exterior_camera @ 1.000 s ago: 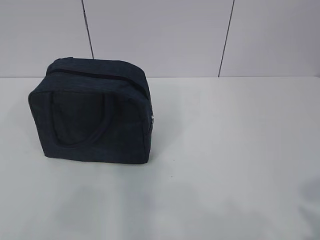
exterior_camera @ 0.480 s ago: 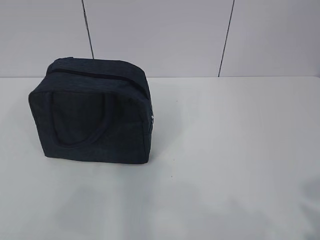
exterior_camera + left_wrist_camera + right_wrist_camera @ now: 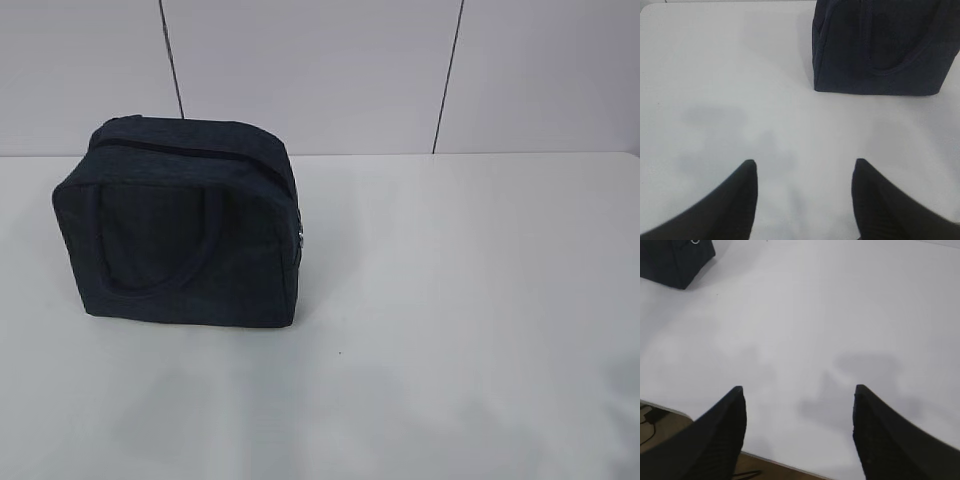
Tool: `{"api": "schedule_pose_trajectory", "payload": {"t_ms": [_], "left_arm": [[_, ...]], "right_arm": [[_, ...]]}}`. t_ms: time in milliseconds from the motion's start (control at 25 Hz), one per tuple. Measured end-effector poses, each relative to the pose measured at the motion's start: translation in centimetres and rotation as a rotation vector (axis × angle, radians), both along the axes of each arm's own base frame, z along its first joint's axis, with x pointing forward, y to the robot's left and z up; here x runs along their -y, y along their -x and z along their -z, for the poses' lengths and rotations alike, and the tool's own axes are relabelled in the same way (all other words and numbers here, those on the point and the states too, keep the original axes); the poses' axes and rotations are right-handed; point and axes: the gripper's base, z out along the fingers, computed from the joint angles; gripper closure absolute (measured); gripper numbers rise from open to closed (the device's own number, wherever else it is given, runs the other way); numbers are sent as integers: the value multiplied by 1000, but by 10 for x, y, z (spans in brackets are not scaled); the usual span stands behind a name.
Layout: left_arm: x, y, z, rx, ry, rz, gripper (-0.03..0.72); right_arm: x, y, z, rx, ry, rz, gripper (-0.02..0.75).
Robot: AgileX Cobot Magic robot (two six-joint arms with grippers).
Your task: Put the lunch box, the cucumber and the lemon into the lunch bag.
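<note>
- Grippers first: the left gripper (image 3: 804, 172) hangs released over bare table (image 3: 715, 75), jaws spread and holding nothing; the right gripper (image 3: 799, 400) hangs the same way near the table's front edge.
- Ahead and to the right of the left gripper stands the lunch bag (image 3: 185, 225), upright, zipper (image 3: 180, 150) apparently closed, silver ring pull (image 3: 695, 241) on its side.
- No lunch box, cucumber or lemon shows in any view; they may already be inside, or simply out of frame.
- Judged step: either the very start or the finish. If the start, the bag needs unzipping first, probably one gripper steadying it.
</note>
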Motion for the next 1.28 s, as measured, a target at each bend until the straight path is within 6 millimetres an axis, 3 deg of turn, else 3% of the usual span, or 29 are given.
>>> {"api": "schedule_pose_trajectory", "payload": {"t_ms": [400, 1280], "left_arm": [[0, 0, 0, 1, 0, -10, 257], [0, 0, 0, 1, 1, -9, 257]], "right_arm": [[-2, 2, 0, 0, 1, 252, 225], [-2, 2, 0, 3, 1, 250, 225]]}}
